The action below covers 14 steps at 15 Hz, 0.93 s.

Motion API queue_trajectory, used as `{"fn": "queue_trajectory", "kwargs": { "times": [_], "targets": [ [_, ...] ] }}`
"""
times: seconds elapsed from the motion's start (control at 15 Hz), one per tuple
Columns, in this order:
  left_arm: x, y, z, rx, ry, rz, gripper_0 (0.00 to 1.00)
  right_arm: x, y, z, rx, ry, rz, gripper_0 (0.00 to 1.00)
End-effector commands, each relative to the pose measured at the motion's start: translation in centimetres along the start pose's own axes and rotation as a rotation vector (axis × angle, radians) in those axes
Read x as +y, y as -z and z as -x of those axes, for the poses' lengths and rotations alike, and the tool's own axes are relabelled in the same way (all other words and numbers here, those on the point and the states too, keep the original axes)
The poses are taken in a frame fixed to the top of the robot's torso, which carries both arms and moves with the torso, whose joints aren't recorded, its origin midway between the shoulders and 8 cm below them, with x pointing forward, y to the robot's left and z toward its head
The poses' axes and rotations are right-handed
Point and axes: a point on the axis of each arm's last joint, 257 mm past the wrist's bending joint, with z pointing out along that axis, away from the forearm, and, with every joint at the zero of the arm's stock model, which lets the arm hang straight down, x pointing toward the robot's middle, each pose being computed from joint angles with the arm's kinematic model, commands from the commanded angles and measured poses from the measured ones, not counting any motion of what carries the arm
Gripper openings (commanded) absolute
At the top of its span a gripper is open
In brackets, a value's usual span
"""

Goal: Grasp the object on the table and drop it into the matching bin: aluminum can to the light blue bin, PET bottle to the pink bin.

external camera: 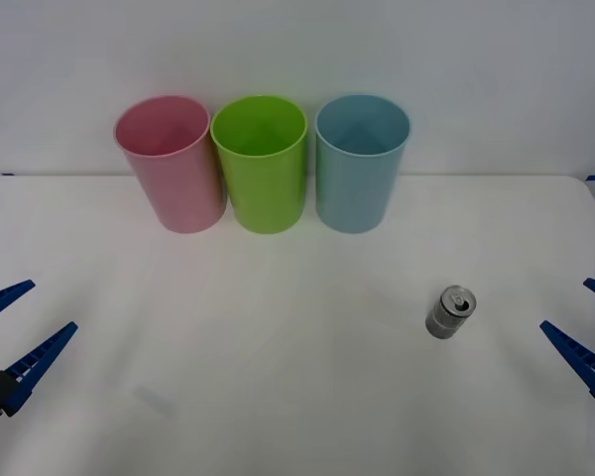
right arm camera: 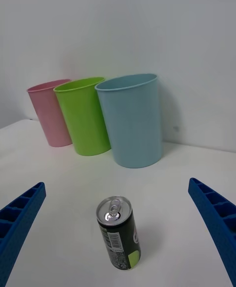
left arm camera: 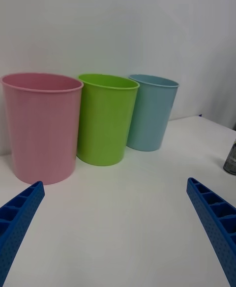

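1. Right gripper point(external camera: 582, 322): fingers spread apart, nothing held, hovering well above the table point(external camera: 278, 397).
2. Aluminum can point(right arm camera: 118, 232): upright ahead of the right gripper, between its fingers' line of sight, untouched. Dark label with barcode and lime patch (text unreadable).
3. Light blue bin point(right arm camera: 132, 119): beyond the can; lime green bin point(right arm camera: 84, 115) and pink bin point(right arm camera: 50, 111) alongside.
4. Left gripper point(external camera: 18, 332): fingers apart, empty, well apart from the can.

We see the can point(left arm camera: 231, 159) cut at the left wrist view's edge, right gripper point(external camera: 587, 327) cropped beside the can in the front view, label print unreadable.
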Motion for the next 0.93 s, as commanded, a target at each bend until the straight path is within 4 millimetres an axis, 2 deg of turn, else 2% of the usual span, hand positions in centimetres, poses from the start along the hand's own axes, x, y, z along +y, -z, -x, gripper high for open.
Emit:
{"fn": "queue_trajectory", "kwargs": {
  "times": [0.07, 0.13, 0.47, 0.93],
  "targets": [
    [0.0, 0.0, 0.0, 0.000, 0.000, 0.000, 1.00, 0.0, 0.0, 0.0, 0.000, 0.000, 0.000, 1.00],
    [0.0, 0.0, 0.0, 0.000, 0.000, 0.000, 1.00, 0.2, 0.3, -0.8, 0.000, -0.026, -0.012, 1.00],
    [0.0, 0.0, 0.0, 0.000, 0.000, 0.000, 1.00, 1.1, 0.4, -0.8, 0.002, -0.029, -0.013, 1.00],
    [0.0, 0.0, 0.0, 0.000, 0.000, 0.000, 1.00, 1.6, 1.8, -3.6, 0.065, -0.015, -0.036, 1.00]
  ]
}}
